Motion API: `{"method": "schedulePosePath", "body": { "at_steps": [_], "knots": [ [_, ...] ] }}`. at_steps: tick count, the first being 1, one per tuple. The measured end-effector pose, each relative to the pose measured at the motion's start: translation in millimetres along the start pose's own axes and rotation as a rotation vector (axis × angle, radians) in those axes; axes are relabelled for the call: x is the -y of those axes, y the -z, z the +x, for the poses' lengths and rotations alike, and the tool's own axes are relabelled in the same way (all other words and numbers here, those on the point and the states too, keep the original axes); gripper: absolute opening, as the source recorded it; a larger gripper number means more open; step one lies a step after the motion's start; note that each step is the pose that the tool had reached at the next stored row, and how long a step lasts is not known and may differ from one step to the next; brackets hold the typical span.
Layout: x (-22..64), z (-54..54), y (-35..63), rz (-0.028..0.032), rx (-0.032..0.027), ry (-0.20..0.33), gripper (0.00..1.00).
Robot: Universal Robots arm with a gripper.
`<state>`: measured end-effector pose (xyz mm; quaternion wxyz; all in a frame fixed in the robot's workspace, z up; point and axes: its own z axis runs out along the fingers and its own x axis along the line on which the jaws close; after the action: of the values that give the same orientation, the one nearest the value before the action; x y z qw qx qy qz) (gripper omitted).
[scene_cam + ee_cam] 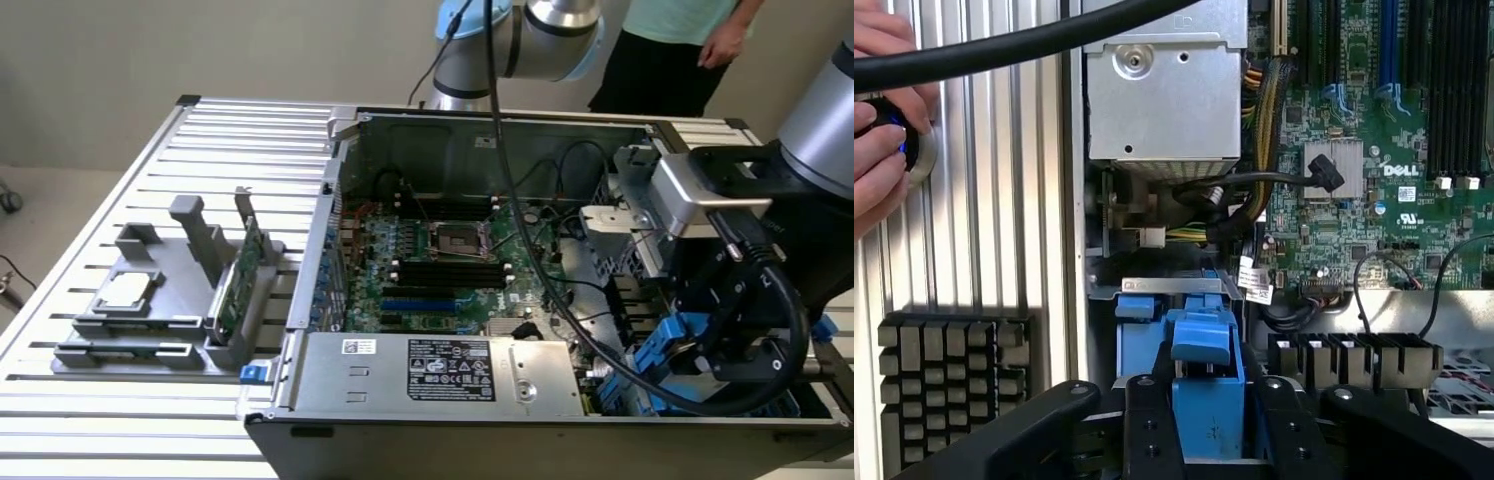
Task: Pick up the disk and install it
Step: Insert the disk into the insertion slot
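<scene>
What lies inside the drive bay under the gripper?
The disk, seen as its blue carrier, held between the fingers of the gripper. Its silver face and anything below are covered.

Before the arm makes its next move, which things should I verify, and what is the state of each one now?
1. Grip: the fingers sit against both sides of the blue carrier of the disk: ok.
2. Disk fully seated in the drive bay: cannot tell.
3. People clear: a hand grips a round black knob over the table beside the case: not ok.
4. Wires beyond the bay clear of the carrier: cannot tell.
5. Black cable free of snags: cannot tell.
</scene>
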<state>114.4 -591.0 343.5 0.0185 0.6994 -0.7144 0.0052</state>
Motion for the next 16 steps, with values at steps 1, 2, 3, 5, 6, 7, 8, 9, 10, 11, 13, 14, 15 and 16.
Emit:
{"method": "schedulePosePath", "body": {
  "at_steps": [1, 2, 3, 5, 6, 7, 8, 9, 10, 11, 13, 14, 15, 16],
  "knots": [
    [0.0, 0.0, -1.1, 0.0000, -0.0001, 0.000, 0.32],
    [0.0, 0.0, -2.2, 0.0000, 0.0000, 0.000, 0.32],
    [0.0, 0.0, -3.0, 0.0000, -0.0003, 0.000, 0.32],
    [0.0, 0.1, -4.8, 0.0000, -0.0002, 0.000, 0.32],
    [0.0, 0.1, -5.5, 0.0000, -0.0003, 0.000, 0.32],
    [0.0, 0.1, -6.0, 0.0000, -0.0005, 0.000, 0.33],
    [0.0, 0.0, -6.4, 0.0000, -0.0004, 0.000, 0.33],
    [0.0, 0.1, -6.6, 0.0000, -0.0002, 0.000, 0.33],
    [0.0, 0.1, -6.7, 0.0000, -0.0002, 0.000, 0.33],
    [0.1, 0.1, -6.7, 0.0001, -0.0002, 0.000, 0.33],
    [0.1, 0.0, -6.8, 0.0000, -0.0001, 0.000, 0.33],
    [0.0, 0.0, -6.8, 0.0000, 0.0000, 0.000, 0.33],
    [0.1, 0.0, -6.8, 0.0000, -0.0001, 0.000, 0.33],
    [0.1, 0.0, -6.8, 0.0000, 0.0000, 0.000, 0.33]
  ]
}}
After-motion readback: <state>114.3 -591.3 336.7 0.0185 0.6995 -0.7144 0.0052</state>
